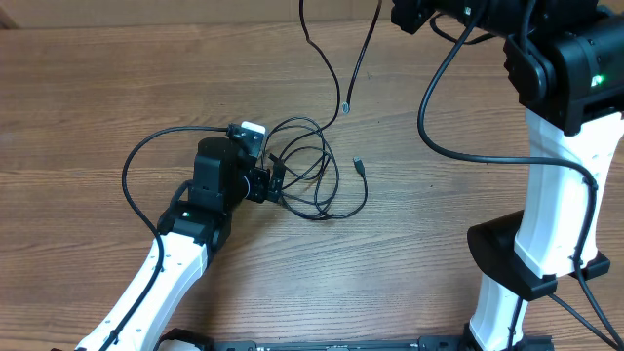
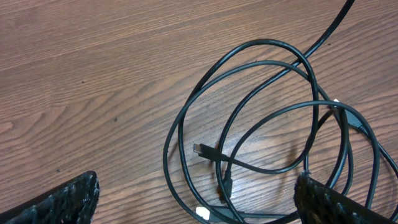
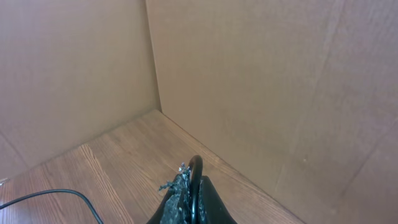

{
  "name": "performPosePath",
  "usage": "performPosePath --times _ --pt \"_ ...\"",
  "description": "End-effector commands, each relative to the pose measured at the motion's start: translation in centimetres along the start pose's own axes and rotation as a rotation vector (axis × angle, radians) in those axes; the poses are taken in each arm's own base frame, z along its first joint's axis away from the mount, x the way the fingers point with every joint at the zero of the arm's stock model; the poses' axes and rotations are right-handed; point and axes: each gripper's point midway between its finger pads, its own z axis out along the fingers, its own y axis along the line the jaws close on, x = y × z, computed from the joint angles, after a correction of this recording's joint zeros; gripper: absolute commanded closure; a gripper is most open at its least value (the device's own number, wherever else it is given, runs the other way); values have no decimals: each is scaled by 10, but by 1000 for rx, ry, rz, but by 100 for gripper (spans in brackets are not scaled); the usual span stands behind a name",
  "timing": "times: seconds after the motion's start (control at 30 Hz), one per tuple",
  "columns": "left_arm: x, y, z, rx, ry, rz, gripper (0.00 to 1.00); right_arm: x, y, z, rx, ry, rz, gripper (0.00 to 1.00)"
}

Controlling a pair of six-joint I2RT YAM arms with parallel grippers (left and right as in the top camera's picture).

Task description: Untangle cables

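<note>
The cables [image 1: 312,175] lie as a clump of thin black loops on the wooden table, just right of my left gripper [image 1: 265,182]. In the left wrist view the loops [image 2: 267,124] spread between my wide-open fingers [image 2: 62,199], with a small plug [image 2: 199,149] and a white-tipped connector [image 2: 202,213] among them. My left gripper [image 2: 196,208] holds nothing. One strand rises from the clump toward the top edge; another hangs down from the top edge, ending in a plug [image 1: 346,107]. My right gripper [image 3: 193,180] is shut on a black cable, and a short loop of cable [image 3: 196,165] sticks out above its fingertips.
A loose plug [image 1: 359,164] lies right of the clump. Brown cardboard walls [image 3: 249,74] stand at the far table corner. The right arm's white base [image 1: 531,263] stands at the right, with its thicker black wire [image 1: 439,107] hanging in front.
</note>
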Motion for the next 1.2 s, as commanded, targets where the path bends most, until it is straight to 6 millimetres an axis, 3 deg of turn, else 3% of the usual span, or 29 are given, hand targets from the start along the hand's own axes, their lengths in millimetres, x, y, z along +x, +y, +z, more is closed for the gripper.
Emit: performPosePath --times 0.0,0.33,0.4,0.67,0.73,0.93,1.07,1.17 --pt "-7 11 -2 -58 -22 17 0 -9 6 -12 -1 -26 -9 96" --pt "-7 18 -3 -99 -21 23 1 1 7 -12 -4 15 12 96" --pt "-23 12 -3 -59 -86 -15 0 2 7 -12 -4 16 12 96" --pt "-86 -64 -23 399 -361 25 0 2 8 -12 -6 19 15 96" --pt "-99 -75 -29 474 -423 29 0 3 9 -12 -12 21 16 96" --pt "-126 -77 -27 521 -552 -27 0 5 18 -12 -63 29 24 96" --pt "-137 -78 -26 532 -619 -13 0 9 19 -13 -71 44 34 96" --pt "-143 -77 -24 527 -667 2 0 12 32 -14 -142 54 47 96"
